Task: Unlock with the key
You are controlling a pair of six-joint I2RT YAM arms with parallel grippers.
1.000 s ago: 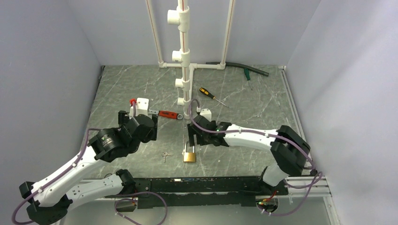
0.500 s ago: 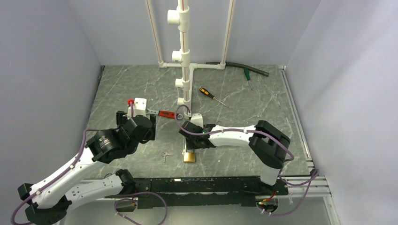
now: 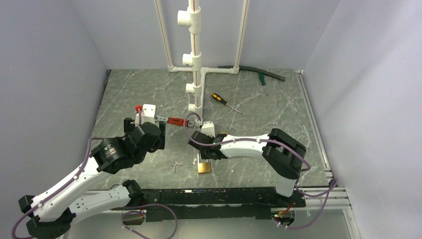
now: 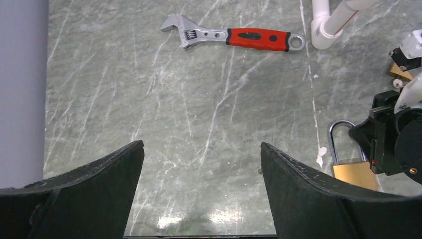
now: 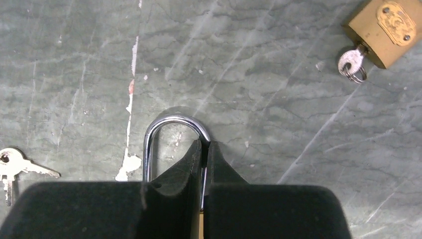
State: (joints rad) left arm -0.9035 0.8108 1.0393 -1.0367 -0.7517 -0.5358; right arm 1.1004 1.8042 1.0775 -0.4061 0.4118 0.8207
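Note:
The key (image 3: 174, 165), small and silver, lies loose on the marble table just left of the larger brass padlock (image 3: 204, 168). In the right wrist view the key (image 5: 15, 164) shows at the left edge. My right gripper (image 5: 204, 144) is shut on the right leg of the padlock's steel shackle (image 5: 169, 122); the fingers hide the brass body. From above, the right gripper (image 3: 203, 155) sits over the shackle. My left gripper (image 4: 201, 144) hangs open above bare table, with the padlock (image 4: 353, 172) to its right. It holds nothing.
A red-handled wrench (image 3: 174, 121) lies behind the left gripper (image 3: 149, 137). A smaller brass padlock (image 5: 385, 27) with its own key (image 5: 352, 62) in it lies beyond the right gripper. A white pipe stand (image 3: 195, 59) rises at the back centre, a black-and-orange screwdriver (image 3: 221, 100) beside it.
My right gripper has closed from wide open onto the shackle, and the right arm has folded leftward. The padlock has shifted slightly. The left arm has hardly moved.

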